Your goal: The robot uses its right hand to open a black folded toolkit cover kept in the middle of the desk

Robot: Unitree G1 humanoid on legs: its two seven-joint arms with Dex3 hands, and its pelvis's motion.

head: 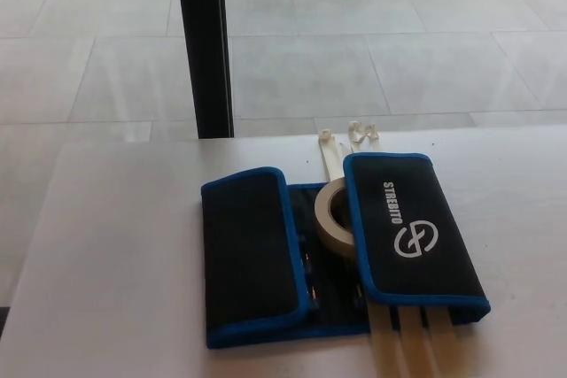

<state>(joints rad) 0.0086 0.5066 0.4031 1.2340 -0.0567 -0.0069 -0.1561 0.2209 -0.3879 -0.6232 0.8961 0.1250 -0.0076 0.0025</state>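
A black toolkit cover [257, 254] with blue trim lies in the middle of the white desk [106, 245]. Its left flap is folded over the body. The right flap [412, 232], printed with a white logo and lettering, also lies folded inward, resting partly on a roll of beige tape [335, 217]. Between the two flaps a narrow strip of the inside shows, with tool tips in it. White straps [416, 343] stick out from under the cover at the near edge, and more white straps [341, 143] at the far edge. Neither of my hands appears in the head view.
A black vertical post [205, 42] stands just beyond the desk's far edge, left of centre. Behind it is a grey tiled floor [399, 42]. The desk's far edge runs across the picture just beyond the cover.
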